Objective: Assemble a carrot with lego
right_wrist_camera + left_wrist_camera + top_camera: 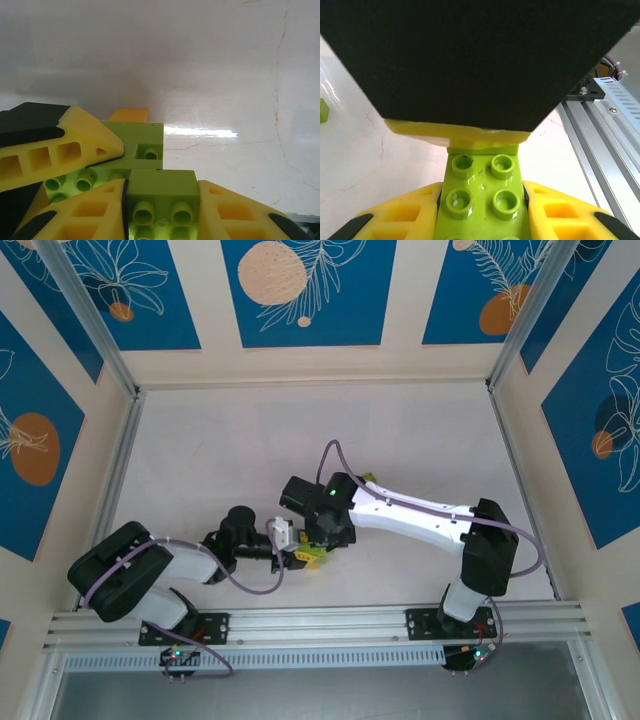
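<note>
Yellow-fingered, the left gripper (481, 202) clamps a lime-green brick (480, 187); the right gripper (161, 200) clamps a second brick (160, 190). Seemingly joining: next, align studs and press.

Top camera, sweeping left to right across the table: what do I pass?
Left arm's elbow → left claw → lime-green bricks gripped at centre → loose lime piece → right arm's elbow.

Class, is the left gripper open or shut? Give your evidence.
Shut. The left gripper has its yellow fingers pressed against both sides of a lime-green brick.
</note>
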Controlling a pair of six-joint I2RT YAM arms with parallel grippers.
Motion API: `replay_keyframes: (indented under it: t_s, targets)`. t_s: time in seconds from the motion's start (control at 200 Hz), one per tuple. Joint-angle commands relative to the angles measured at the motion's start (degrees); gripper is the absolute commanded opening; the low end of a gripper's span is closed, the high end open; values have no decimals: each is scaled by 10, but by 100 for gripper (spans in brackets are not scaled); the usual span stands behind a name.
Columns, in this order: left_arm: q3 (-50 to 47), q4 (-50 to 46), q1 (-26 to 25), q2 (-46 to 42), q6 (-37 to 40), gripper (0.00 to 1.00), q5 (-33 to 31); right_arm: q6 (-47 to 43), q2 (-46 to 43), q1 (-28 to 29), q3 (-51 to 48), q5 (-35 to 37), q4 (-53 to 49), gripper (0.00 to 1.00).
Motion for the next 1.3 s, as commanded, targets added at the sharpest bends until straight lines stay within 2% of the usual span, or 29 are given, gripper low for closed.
replay_keyframes:
  t_s: [0.0, 0.285, 0.4, 0.64, 0.8, 0.98, 1.08, 1.16, 1.295]
  targets:
    - [10, -27, 0, 14, 18, 21, -15, 0, 58, 16, -26, -37, -12, 32]
    - [11, -28, -1, 14, 18, 21, -16, -7, 59, 17, -14, -33, -17, 32]
    - [11, -29, -1, 15, 19, 21, -16, -17, 51, 15, -1, -26, -22, 35]
    - [11, -30, 0, 14, 20, 21, -17, -41, 27, 15, 22, 2, -18, 66]
    - [12, -32, -1, 15, 20, 22, -17, -51, -4, 14, 26, 19, -19, 77]
    - [14, -35, -1, 15, 20, 25, -14, -63, -60, -2, 25, 36, -26, 79]
    - [12, -34, -2, 13, 21, 31, -16, -69, -96, -13, 18, 42, -28, 79]
    - [12, -34, -2, 14, 21, 40, -18, -70, -117, -25, 11, 50, -41, 79]
    - [15, -40, -2, 17, 24, 46, -14, -70, -142, -39, -1, 59, -59, 77]
